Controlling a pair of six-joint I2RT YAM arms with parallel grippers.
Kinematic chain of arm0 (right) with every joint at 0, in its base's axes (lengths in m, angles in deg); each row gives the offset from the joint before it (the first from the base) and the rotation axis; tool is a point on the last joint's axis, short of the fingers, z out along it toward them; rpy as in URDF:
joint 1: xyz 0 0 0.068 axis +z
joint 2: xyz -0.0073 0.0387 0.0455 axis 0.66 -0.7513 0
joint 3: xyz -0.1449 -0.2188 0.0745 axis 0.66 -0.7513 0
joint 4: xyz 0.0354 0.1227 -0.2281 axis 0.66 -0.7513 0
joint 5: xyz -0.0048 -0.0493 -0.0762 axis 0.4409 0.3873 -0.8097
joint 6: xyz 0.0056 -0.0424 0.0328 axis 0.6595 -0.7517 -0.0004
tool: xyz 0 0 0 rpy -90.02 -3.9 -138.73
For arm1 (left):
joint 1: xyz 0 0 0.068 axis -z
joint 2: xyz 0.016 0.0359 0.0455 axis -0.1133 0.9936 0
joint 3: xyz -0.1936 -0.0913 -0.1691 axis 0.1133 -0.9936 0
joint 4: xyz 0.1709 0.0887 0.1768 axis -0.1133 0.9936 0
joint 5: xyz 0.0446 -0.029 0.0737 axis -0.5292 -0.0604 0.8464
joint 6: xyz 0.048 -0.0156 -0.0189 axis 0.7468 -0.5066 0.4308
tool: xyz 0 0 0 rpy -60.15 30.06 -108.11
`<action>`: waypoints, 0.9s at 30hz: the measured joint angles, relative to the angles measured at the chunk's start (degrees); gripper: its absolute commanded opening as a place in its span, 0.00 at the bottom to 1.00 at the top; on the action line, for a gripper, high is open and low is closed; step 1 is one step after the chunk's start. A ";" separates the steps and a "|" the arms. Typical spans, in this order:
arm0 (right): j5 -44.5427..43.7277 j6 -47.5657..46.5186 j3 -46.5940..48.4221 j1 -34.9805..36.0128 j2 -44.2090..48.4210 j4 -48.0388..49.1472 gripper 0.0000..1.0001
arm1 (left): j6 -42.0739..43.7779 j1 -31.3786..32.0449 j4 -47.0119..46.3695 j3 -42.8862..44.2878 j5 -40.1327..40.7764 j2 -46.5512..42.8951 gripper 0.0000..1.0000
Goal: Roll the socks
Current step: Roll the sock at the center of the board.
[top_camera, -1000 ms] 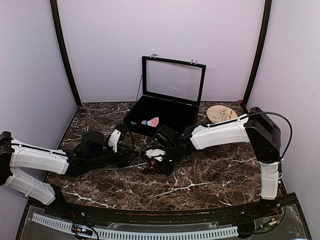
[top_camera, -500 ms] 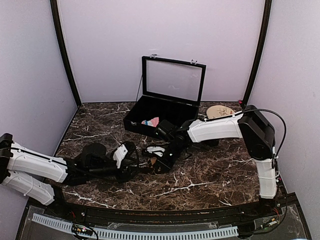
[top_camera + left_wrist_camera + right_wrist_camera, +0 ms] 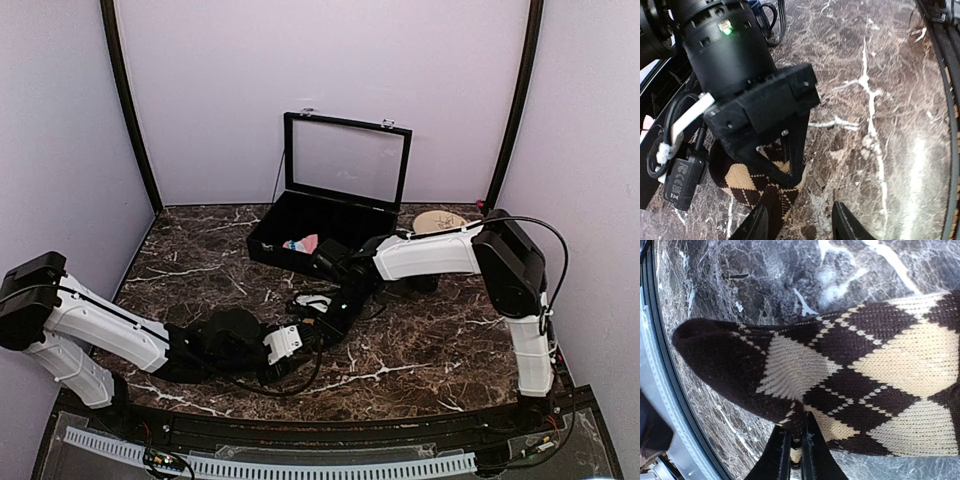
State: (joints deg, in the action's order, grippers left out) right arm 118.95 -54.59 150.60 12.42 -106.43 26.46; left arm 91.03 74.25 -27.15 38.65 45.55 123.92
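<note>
Dark marble-look surface [image 3: 420,350] with white veins all over. Sitting on it: a black box [image 3: 350,225] at the back with its glass lid up, a tan round disc [image 3: 442,224] just right of it, and a brown argyle sock [image 3: 840,380] near the middle.

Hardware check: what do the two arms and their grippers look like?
Both arms have white shells on the links and black joints: left arm, right arm. A black cable loops over the right arm's elbow. The right gripper is black, with tapered fingers and a green light on its round wrist.
</note>
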 measured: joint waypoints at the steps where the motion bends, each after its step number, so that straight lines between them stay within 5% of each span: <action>1: 0.24 -0.02 0.20 -0.15 -0.09 -0.39 0.08 | 1.05 0.24 -0.02 0.13 0.98 0.70 0.45; 27: 3.87 -2.19 0.70 -1.01 -0.50 -5.11 0.08 | 14.40 0.68 0.39 5.53 5.64 9.07 0.46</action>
State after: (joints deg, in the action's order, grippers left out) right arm 122.82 -56.78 151.30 11.41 -106.93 21.35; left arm 105.44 74.93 -26.75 44.18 51.19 132.99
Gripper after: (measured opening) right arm 0.085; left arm 0.463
